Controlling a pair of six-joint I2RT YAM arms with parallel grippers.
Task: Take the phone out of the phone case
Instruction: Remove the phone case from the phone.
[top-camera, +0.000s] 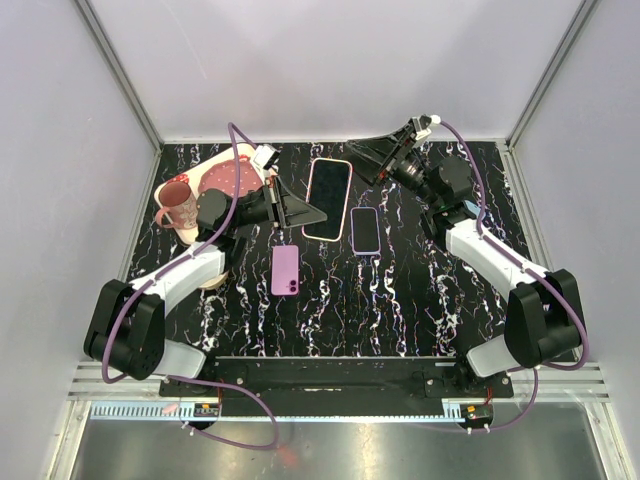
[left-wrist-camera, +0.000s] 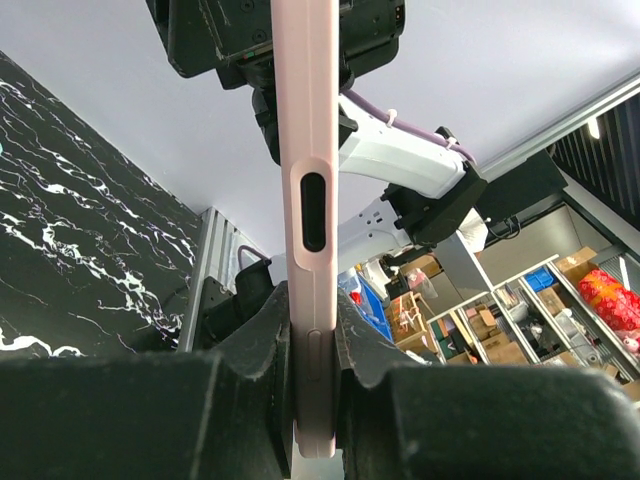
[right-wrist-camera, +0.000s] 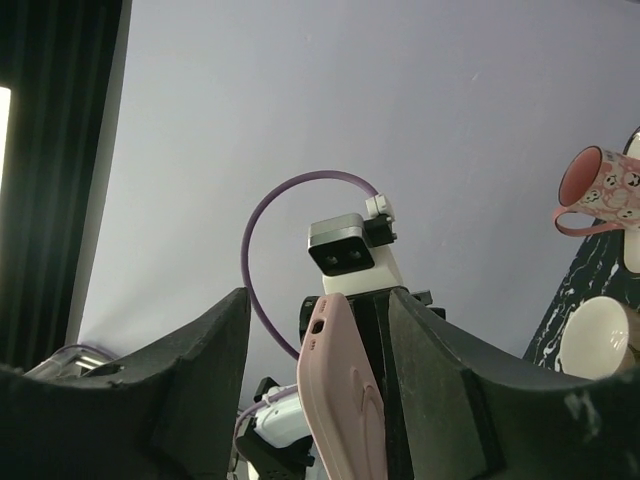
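Note:
A phone (top-camera: 328, 198) with a black screen sits inside a pale pink phone case (left-wrist-camera: 308, 150). It is held up above the black marble table (top-camera: 400, 300). My left gripper (top-camera: 316, 215) is shut on the case's lower left edge, whose side is pinched between both fingers (left-wrist-camera: 262, 345). My right gripper (top-camera: 362, 163) is open at the case's far right corner. In the right wrist view the pink case (right-wrist-camera: 345, 400) stands between the spread jaws of that gripper (right-wrist-camera: 318, 300), close against the right finger (right-wrist-camera: 440, 370).
A purple phone (top-camera: 286, 270) and a smaller dark phone (top-camera: 365, 229) lie flat on the table. At the back left stand a pink mug (top-camera: 180, 205) and a pink plate (top-camera: 232, 178). White walls enclose the table on three sides.

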